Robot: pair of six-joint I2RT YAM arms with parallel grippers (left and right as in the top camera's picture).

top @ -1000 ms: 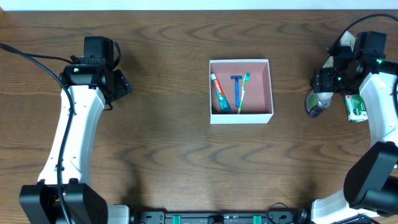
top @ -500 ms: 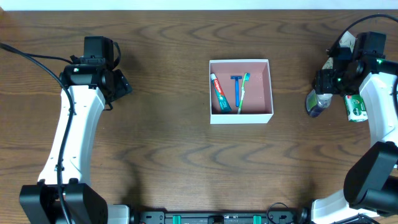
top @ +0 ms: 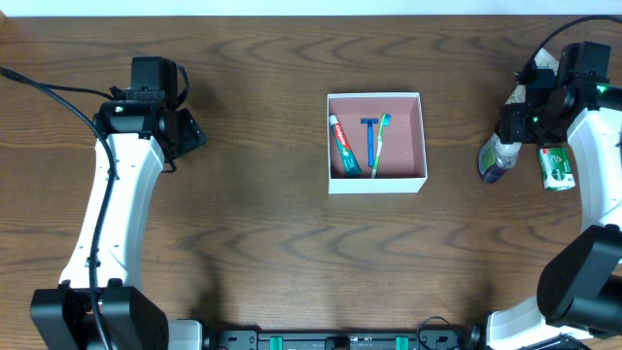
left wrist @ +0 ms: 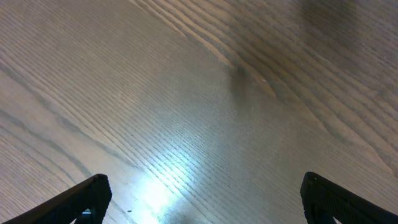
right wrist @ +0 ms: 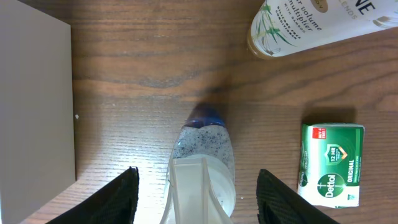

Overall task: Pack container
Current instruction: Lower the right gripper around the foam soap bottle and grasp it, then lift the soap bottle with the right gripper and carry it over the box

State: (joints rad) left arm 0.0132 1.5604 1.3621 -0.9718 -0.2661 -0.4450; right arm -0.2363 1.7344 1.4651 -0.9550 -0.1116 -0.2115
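My right end effector [right wrist: 194, 199] hangs partly open straddling the upright clear blue-capped bottle [right wrist: 203, 162], which stands on the surface well right of the container [top: 376, 143], its long axis running up between my fingers, while my left arm is much farther.
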